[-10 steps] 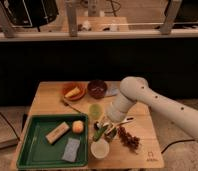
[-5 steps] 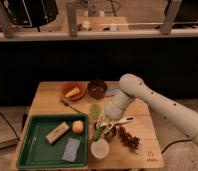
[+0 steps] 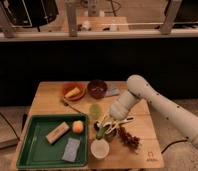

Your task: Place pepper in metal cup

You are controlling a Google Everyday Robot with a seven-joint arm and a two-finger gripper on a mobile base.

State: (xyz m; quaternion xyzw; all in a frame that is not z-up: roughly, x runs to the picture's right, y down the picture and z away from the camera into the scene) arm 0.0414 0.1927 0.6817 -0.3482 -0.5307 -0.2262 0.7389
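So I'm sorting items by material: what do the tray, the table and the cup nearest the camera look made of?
Tray: likely plastic, uniform green with a soft sheen and moulded rim. Table: wood, light matte, with plank lines. White cup: pale and smooth, plastic or ceramic, can't tell. The gripper is just behind that cup, over the pepper.

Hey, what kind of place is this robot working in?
Probably a lab or test room, not a home kitchen: a small wooden table set with a green tray, a metal railing behind, and the pincer low over the cups.
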